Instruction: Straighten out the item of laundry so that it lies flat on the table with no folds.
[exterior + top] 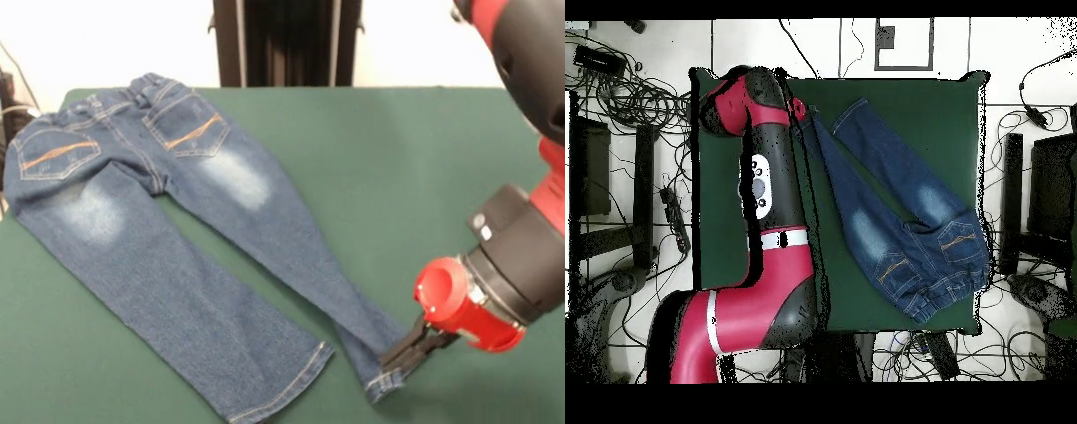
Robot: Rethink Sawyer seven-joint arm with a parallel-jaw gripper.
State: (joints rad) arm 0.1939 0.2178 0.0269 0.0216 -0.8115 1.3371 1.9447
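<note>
The blue denim jeans [168,230] lie back side up on the green table [397,177], with the waistband at the far left and both legs running toward the near right. The left leg lies broad and flat. The right leg narrows and looks folded lengthwise toward its hem [384,382]. My gripper [404,355] is at that hem, its black fingers closed on the cloth close to the table. In the overhead view the jeans [905,200] spread across the table [945,110], and the gripper shows beside the arm [765,200].
The robot's black pedestal [287,42] stands behind the far edge. The jeans' waistband reaches the table's left edge in the front view. Cables and dark equipment [625,100] lie on the floor around the table.
</note>
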